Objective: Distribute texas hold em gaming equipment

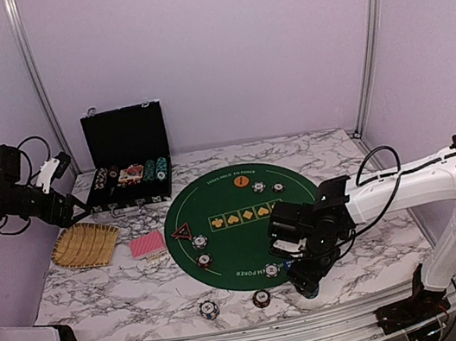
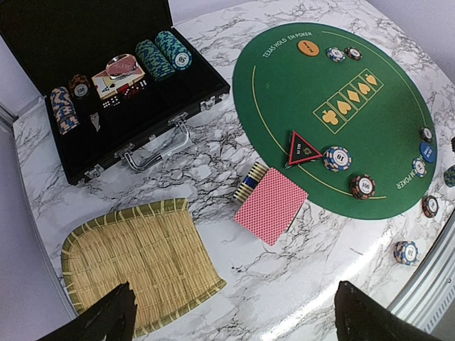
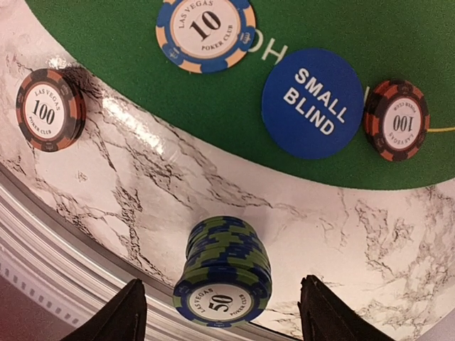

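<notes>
Low in the right wrist view, the right gripper (image 3: 220, 284) has its fingers apart around the chip stack (image 3: 224, 259), not touching it, I think. The stack stands by the small blind disc (image 3: 316, 103), like a player's pile. The left gripper (image 2: 233, 295) hangs wide apart over the straw tray (image 2: 135, 249).

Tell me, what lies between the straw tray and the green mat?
Red-backed cards, lying flat; the left wrist view shows them best.

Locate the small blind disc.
The disc lies on the mat's near edge in the right wrist view, between the 10 chip and a 100 chip.
</notes>
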`<action>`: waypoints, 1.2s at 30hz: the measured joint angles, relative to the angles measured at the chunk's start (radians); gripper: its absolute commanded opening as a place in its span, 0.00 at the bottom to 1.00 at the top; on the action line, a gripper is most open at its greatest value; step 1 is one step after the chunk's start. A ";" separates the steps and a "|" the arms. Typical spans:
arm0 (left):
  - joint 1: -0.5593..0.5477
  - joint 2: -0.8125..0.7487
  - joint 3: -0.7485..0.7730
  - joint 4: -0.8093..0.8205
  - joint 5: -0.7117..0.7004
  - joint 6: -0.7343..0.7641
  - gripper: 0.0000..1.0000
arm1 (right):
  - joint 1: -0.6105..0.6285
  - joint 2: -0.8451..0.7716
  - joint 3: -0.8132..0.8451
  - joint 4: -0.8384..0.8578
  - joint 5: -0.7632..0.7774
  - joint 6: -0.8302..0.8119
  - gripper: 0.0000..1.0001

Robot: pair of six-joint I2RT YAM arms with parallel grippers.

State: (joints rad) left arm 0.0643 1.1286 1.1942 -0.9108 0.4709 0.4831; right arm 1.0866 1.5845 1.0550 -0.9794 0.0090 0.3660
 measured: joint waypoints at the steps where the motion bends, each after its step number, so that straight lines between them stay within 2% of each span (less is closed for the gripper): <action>1: 0.000 0.000 0.000 0.000 0.000 0.000 0.99 | 0.000 0.000 0.000 0.002 0.000 0.000 0.69; 13: 0.000 0.000 0.003 0.000 0.000 0.000 0.99 | 0.000 0.024 -0.006 0.019 0.000 -0.005 0.58; 21: 0.000 0.000 0.003 0.000 0.000 0.000 0.99 | 0.000 0.030 -0.010 0.022 0.000 -0.013 0.46; 34: 0.000 0.000 0.003 0.000 0.000 0.000 0.99 | 0.000 0.029 0.011 0.002 0.004 -0.018 0.41; 36: 0.000 0.000 0.003 0.000 0.000 0.000 0.99 | 0.000 0.029 0.018 -0.001 0.005 -0.019 0.38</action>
State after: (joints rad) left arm 0.0643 1.1290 1.1976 -0.9108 0.4709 0.4835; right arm 1.0866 1.6138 1.0729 -0.9802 0.0139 0.3473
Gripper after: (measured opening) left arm 0.989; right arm 0.421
